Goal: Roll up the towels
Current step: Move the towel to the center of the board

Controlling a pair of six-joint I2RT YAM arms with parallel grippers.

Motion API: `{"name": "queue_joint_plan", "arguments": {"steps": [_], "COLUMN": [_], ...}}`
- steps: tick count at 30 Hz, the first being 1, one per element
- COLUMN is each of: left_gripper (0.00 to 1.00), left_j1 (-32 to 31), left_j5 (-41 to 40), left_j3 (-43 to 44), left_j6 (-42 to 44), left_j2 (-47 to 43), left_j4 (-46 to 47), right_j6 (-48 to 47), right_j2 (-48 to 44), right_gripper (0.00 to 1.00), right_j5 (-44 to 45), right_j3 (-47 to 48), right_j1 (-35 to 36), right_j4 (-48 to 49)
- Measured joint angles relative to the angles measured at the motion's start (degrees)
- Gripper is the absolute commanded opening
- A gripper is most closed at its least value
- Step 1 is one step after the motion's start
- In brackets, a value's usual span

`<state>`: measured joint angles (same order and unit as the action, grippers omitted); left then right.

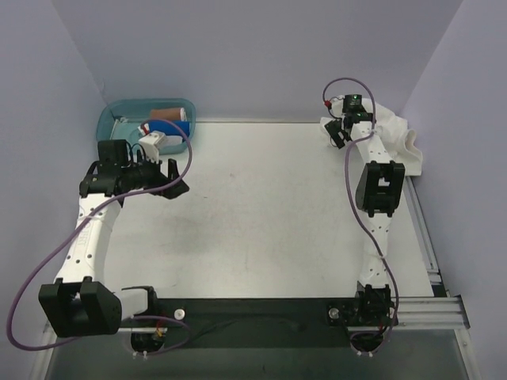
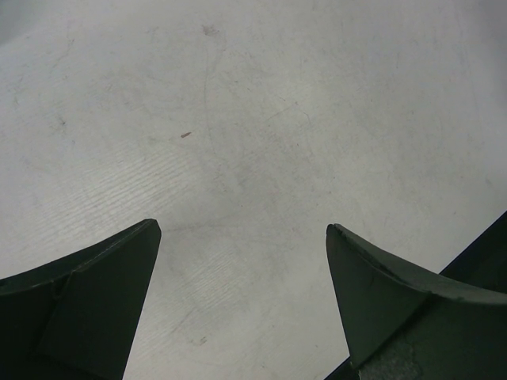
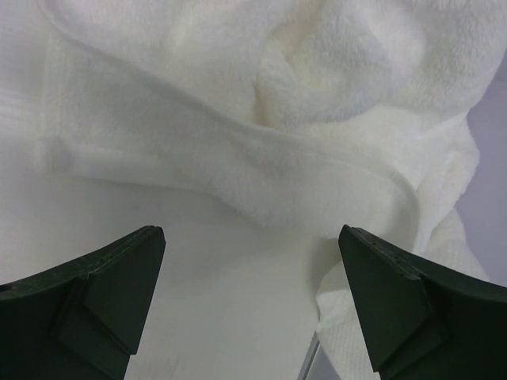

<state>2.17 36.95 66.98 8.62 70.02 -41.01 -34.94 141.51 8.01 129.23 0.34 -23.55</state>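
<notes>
The towels point(image 1: 398, 136) lie in a loose white heap in the far right corner of the table point(image 1: 261, 229), pushed up against the right wall. They are not rolled. The cloth is bunched and crumpled, with folds running in several directions and one flap hanging over the table's right edge. In the right wrist view the towels point(image 3: 317, 95) fill most of the upper half of the picture. They are plain white terry with a soft, fuzzy pile and no marking. A thick hemmed edge curves across the middle, a deep fold opens above it, and a flatter layer lies underneath.

The right gripper point(image 1: 341, 131) is stretched out to that far corner and hangs over the near left part of the heap. Its jaws stand wide apart and grip nothing, and towel shows in the open space between the fingers of the right gripper point(image 3: 252, 237). Whether the fingertips touch the cloth cannot be told.

The left gripper point(image 1: 171, 180) hovers over the far left part of the table, just near of a blue bin point(image 1: 107, 120) that holds a brown roll point(image 1: 168, 112). In the left wrist view the left gripper point(image 2: 242, 233) is also wide open and empty, with only bare, lightly scuffed table between its fingers.
</notes>
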Motion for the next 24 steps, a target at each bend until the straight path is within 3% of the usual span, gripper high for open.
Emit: {"name": "queue_joint_plan", "arguments": {"steps": [8, 11, 16, 17, 19, 20, 24], "left_gripper": [0.97, 0.97, 0.97, 0.97, 0.97, 0.97, 0.97], "left_j1": [0.0, 0.0, -0.2, -0.2, -0.2, -0.2, -0.2], "left_j5": [-0.8, -1.2, -2.2, -2.5, -2.8, -2.9, -3.1], "left_j3": [-1.0, -1.0, -1.0, -1.0, -1.0, -1.0, -0.9], "left_j6": [0.2, 0.0, -0.1, -0.1, -0.2, -0.5, -1.6], "left_j2": [-0.6, -1.4, -2.9, -3.2, -3.6, -3.7, -3.9], "left_j4": [1.5, 1.7, 1.8, 1.8, 1.8, 1.8, 1.8], "right_j6": [-6.9, -8.1, -10.2, -10.3, -10.7, -10.8, -11.4], "right_j2": [7.3, 8.1, 9.3, 9.3, 9.2, 9.1, 6.2], "right_gripper": [1.00, 0.90, 0.50, 0.31, 0.06, 0.00, 0.00], "right_j5": [4.7, 4.8, 5.0, 4.9, 4.4, 4.3, 4.4], "right_j3": [1.6, 2.5, 2.6, 2.5, 1.7, 0.8, -4.8], "right_j1": [1.7, 1.7, 1.7, 1.8, 2.3, 2.4, 3.5], "right_j4": [10.7, 13.1, 14.7, 14.4, 13.9, 13.9, 13.8]}}
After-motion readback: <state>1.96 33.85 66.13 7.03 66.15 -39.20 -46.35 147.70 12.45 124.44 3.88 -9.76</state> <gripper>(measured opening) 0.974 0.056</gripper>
